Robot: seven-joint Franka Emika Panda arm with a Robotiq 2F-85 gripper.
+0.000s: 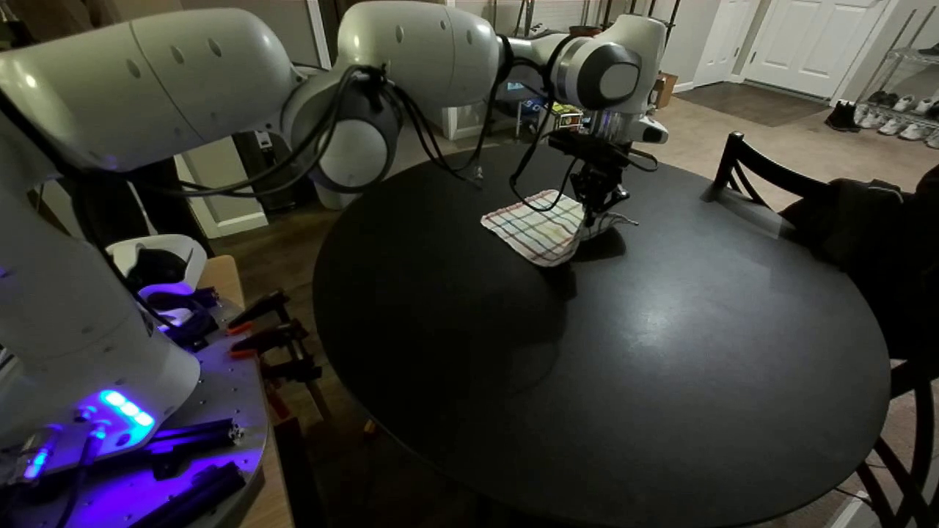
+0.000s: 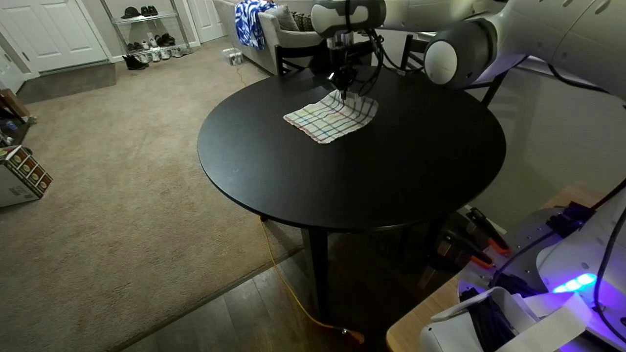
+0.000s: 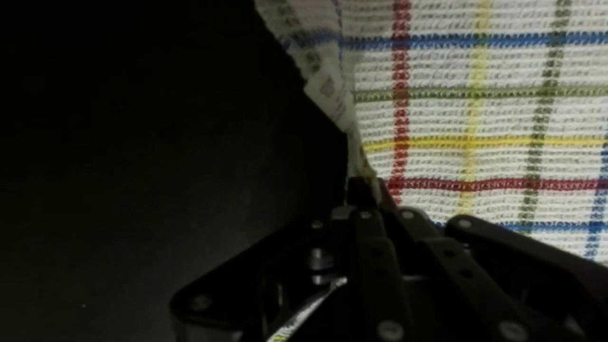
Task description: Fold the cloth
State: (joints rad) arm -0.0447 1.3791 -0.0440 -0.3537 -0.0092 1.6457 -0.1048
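Note:
The cloth is white with a plaid check in red, blue, yellow and green; it lies on the round black table and shows in both exterior views [image 1: 539, 227] [image 2: 328, 120] and in the wrist view [image 3: 451, 104]. My gripper points down at the cloth's edge in both exterior views [image 1: 589, 214] [image 2: 344, 95]. In the wrist view my gripper [image 3: 373, 192] has its fingertips closed together on a pinched edge of the cloth. That edge is raised above the table, and a white tag shows near it. The rest of the cloth spreads to one side. The fingertips partly hide the pinched fabric.
The round black table [image 1: 660, 381] also shows in an exterior view [image 2: 352, 186]. A black chair [image 1: 777, 172] with dark clothing stands at its edge. Arm cables [image 1: 524, 192] hang beside the gripper over the cloth. Clamps [image 1: 271, 337] sit by the robot base.

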